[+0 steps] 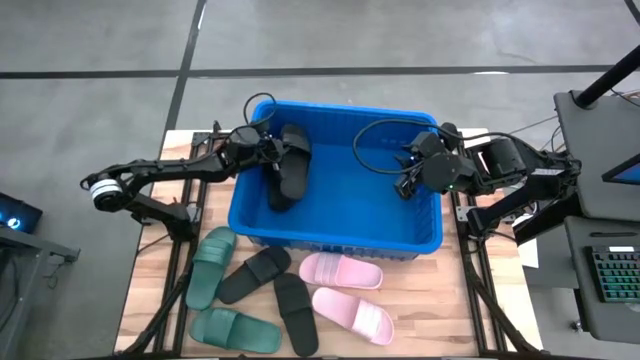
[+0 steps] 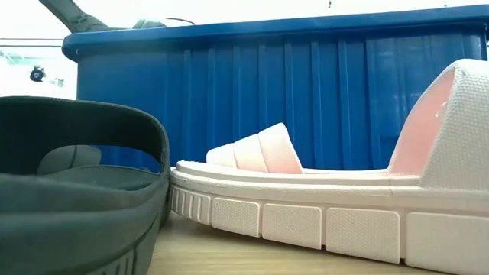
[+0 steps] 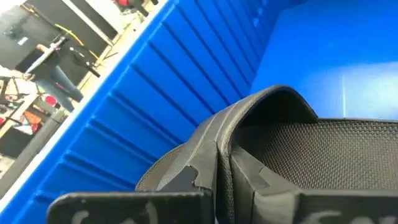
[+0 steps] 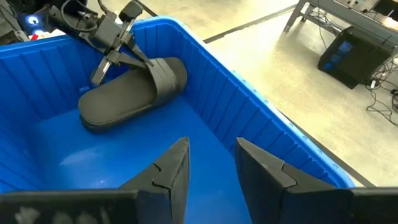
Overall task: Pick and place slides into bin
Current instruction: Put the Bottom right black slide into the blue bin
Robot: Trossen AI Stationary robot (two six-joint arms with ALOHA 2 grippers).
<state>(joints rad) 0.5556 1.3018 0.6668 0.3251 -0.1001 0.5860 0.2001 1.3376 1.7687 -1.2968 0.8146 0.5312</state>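
Black slide [image 1: 290, 165] inside bin [image 1: 335, 238] near left wall, left jaws pinching it, right jaws spread, empty.

No legible text on anything

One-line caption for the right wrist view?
Left gripper holds a black slide inside the blue bin; right gripper empty.

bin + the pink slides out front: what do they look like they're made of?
Bin: looks like rigid moulded plastic, bright blue with a slight sheen; ribbed walls and a rolled rim point that way.
Pink slides: probably soft foam, matte; the low view shows a thick one-piece sole with moulded side blocks and a fine pebbled texture on the strap.
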